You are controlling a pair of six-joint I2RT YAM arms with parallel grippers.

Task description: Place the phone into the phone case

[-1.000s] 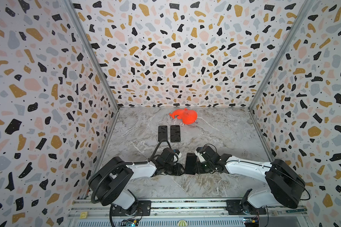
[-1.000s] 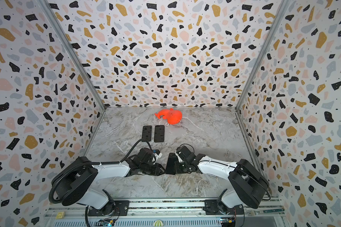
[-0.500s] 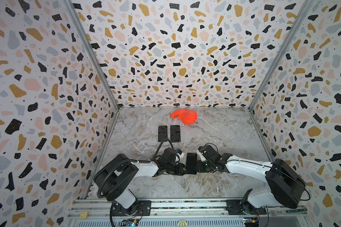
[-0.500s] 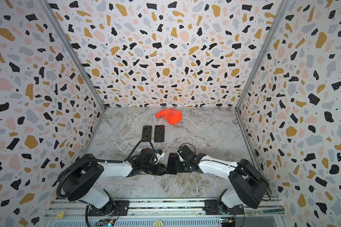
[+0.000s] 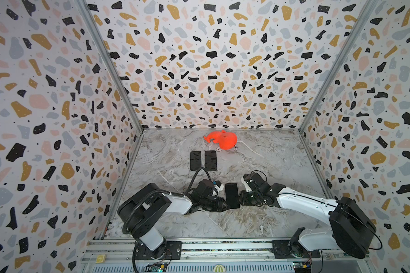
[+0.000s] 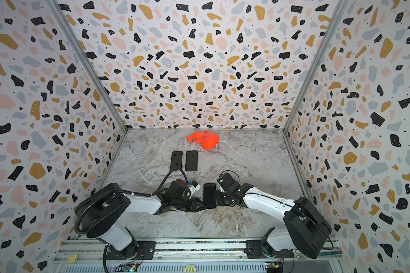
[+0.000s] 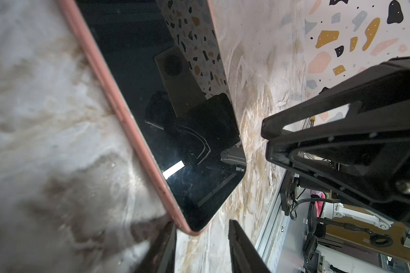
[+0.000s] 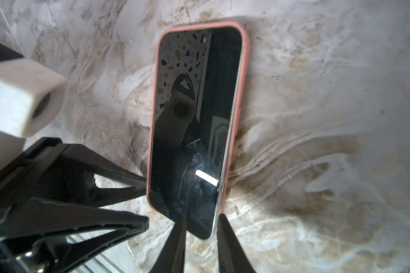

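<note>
phone (image 8: pixel 199 106) screen-up in pink case (image 8: pixel 245 59) on table (image 8: pixel 317 94), between my grippers | left gripper (image 8: pixel 147 203) parted, one tip bracing case side against sliding | right gripper (image 8: pixel 201 219) parted, empty, over near corner to press | right-side edge maybe unseated, unclear

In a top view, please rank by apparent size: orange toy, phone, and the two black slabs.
1. The toy and the phone: about alike; the phone is nearer the camera.
2. The slab by the toy and the other slab: smaller, nearly alike.

Phone (image 5: pixel 232 195) lies between left end effector (image 5: pixel 226 205) and right end effector (image 5: pixel 241 201).
</note>
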